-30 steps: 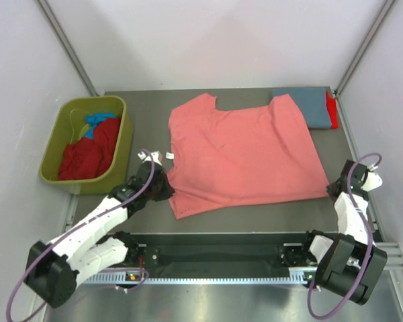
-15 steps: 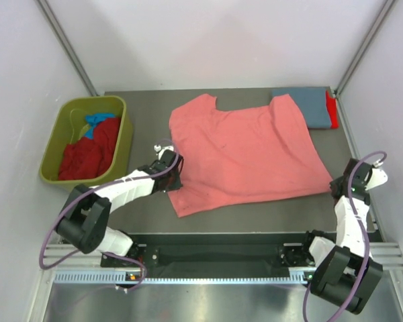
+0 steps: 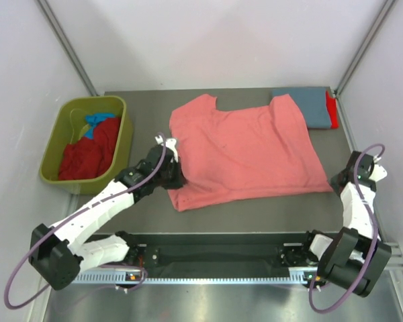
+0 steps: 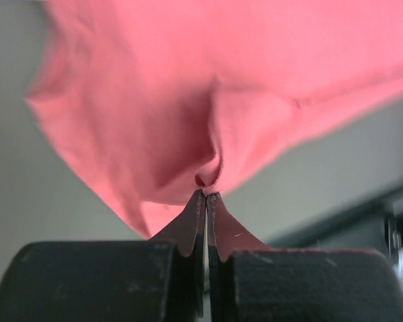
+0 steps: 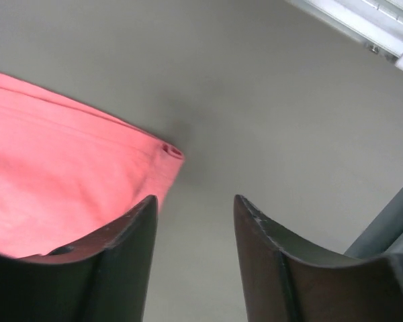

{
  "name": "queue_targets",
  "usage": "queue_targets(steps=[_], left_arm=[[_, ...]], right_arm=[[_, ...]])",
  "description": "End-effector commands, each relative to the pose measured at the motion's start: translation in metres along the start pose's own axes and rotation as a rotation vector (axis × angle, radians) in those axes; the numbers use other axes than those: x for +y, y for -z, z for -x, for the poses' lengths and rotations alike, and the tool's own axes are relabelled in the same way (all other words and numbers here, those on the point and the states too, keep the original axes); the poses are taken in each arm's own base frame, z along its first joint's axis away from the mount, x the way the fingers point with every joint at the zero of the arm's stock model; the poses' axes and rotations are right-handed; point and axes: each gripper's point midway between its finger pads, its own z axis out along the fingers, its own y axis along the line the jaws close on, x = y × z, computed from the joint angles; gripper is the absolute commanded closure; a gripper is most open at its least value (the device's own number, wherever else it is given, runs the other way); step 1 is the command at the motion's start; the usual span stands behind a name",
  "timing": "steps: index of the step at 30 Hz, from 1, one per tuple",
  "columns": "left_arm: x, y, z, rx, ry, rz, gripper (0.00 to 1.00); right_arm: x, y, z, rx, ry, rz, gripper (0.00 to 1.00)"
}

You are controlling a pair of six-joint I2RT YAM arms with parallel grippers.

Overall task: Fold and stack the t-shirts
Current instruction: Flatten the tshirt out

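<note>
A large salmon-pink t-shirt (image 3: 245,154) lies spread on the dark table (image 3: 269,211). My left gripper (image 3: 174,180) sits at its lower-left edge. In the left wrist view that gripper (image 4: 206,195) is shut on a pinch of the pink cloth (image 4: 188,100), which bunches up above the tips. My right gripper (image 3: 336,182) is at the shirt's lower-right corner. It is open (image 5: 195,199) and holds nothing, and the pink corner (image 5: 74,188) lies flat just beside its left finger. A folded grey-blue t-shirt (image 3: 307,106) rests on a red one (image 3: 332,111) at the back right.
An olive-green bin (image 3: 125,141) stands at the left with dark red cloth (image 3: 87,157) and bright blue cloth (image 3: 97,121) inside. Grey walls with metal posts close in the table on both sides. A rail (image 3: 221,258) runs along the near edge.
My right gripper has opened and let go of the shirt's lower-right corner, which now lies on the table. The left gripper, still shut on the cloth, shifted slightly right, bunching the lower-left edge.
</note>
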Motion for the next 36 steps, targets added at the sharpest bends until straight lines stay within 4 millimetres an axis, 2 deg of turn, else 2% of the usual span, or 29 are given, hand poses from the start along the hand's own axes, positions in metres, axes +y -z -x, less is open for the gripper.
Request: queue_targets(steps=[1, 6, 7, 9, 10, 14, 16, 17, 20, 24, 30, 36], left_arm=[[-0.016, 0.01, -0.056, 0.189, -0.034, -0.087, 1.0], [-0.039, 0.025, -0.08, 0.203, -0.057, -0.156, 1.0], [-0.033, 0.029, -0.083, 0.202, -0.059, -0.117, 1.0], [-0.035, 0.043, -0.085, 0.187, -0.062, -0.115, 1.0], [-0.02, 0.046, -0.083, 0.159, -0.061, -0.043, 1.0], [-0.019, 0.075, -0.077, 0.072, 0.0, -0.108, 1.0], [-0.017, 0.076, -0.088, 0.09, 0.028, -0.136, 1.0], [-0.025, 0.079, -0.089, 0.092, 0.039, -0.194, 1.0], [-0.031, 0.079, -0.106, 0.16, 0.056, -0.249, 1.0], [-0.025, 0.078, -0.121, 0.21, 0.012, -0.255, 1.0], [-0.019, 0.079, -0.133, 0.265, -0.057, -0.259, 1.0], [-0.023, 0.087, -0.134, 0.259, -0.062, -0.304, 1.0]], right_arm=[[0.008, 0.016, 0.024, -0.001, -0.039, -0.002, 0.46], [0.006, 0.012, 0.018, 0.03, -0.133, -0.048, 0.45], [0.007, 0.009, 0.016, 0.049, -0.136, -0.055, 0.46], [0.016, 0.007, 0.017, 0.081, -0.154, -0.036, 0.46], [0.019, 0.008, 0.017, 0.092, -0.161, -0.029, 0.46], [0.029, 0.013, 0.026, 0.084, -0.196, 0.006, 0.47], [0.031, 0.014, 0.028, 0.071, -0.206, 0.021, 0.47], [0.032, 0.013, 0.028, 0.07, -0.212, 0.027, 0.47], [0.039, 0.013, 0.024, 0.097, -0.212, 0.058, 0.47], [0.041, 0.004, 0.009, 0.166, -0.204, 0.058, 0.48], [0.023, -0.01, 0.0, 0.182, -0.148, -0.04, 0.49], [0.029, -0.016, 0.005, 0.214, -0.133, -0.05, 0.54]])
